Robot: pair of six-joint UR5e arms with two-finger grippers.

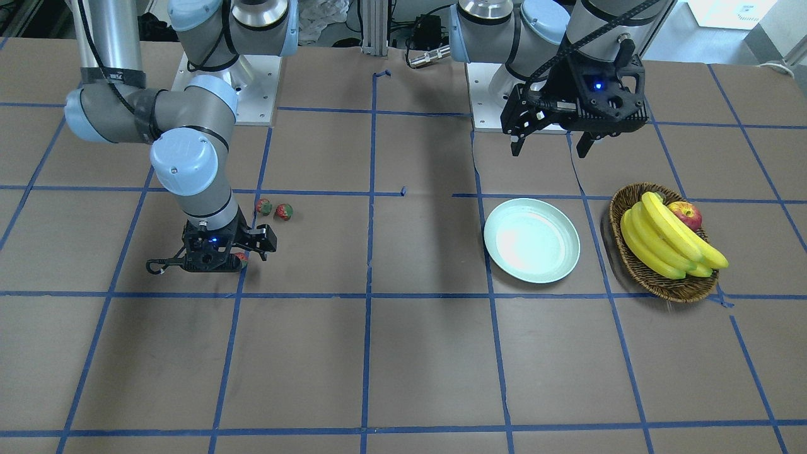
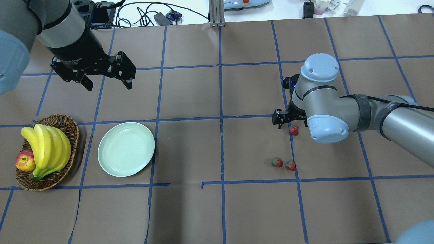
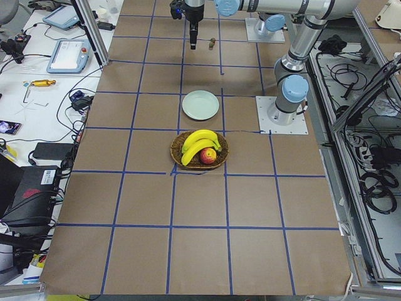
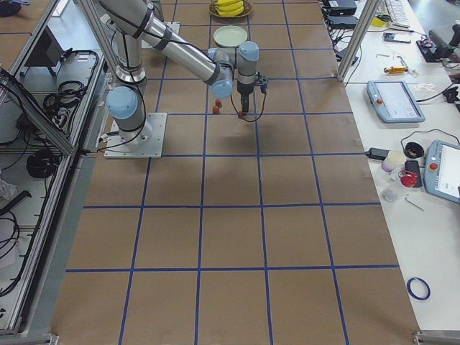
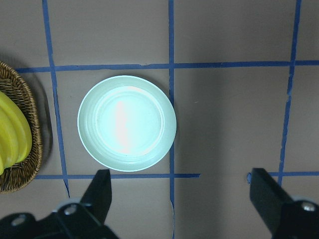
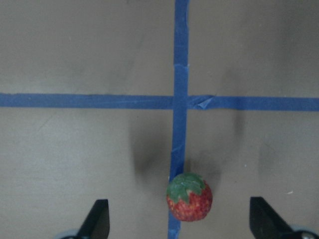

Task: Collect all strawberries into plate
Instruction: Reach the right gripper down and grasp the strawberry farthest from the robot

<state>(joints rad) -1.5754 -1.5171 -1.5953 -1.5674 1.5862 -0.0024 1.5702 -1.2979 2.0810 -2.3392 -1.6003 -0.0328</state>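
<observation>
Three small red strawberries lie on the table's right half. Two of them (image 2: 277, 162) (image 2: 290, 165) sit side by side, also seen from the front (image 1: 263, 206) (image 1: 284, 212). The third strawberry (image 2: 294, 130) (image 6: 189, 196) lies on blue tape between the spread fingers of my right gripper (image 6: 179, 224) (image 1: 233, 252), which is open, low over the table and not touching it. The pale green plate (image 2: 126, 149) (image 5: 126, 123) (image 1: 531, 239) is empty. My left gripper (image 2: 108, 84) (image 5: 182, 199) (image 1: 548, 151) is open and empty, raised high beside the plate.
A wicker basket (image 2: 69, 127) (image 1: 637, 272) with bananas (image 2: 47, 145) and an apple (image 2: 25, 161) stands just left of the plate. Blue tape lines grid the brown table. The right arm's wrist (image 2: 325, 127) hangs over the strawberry area.
</observation>
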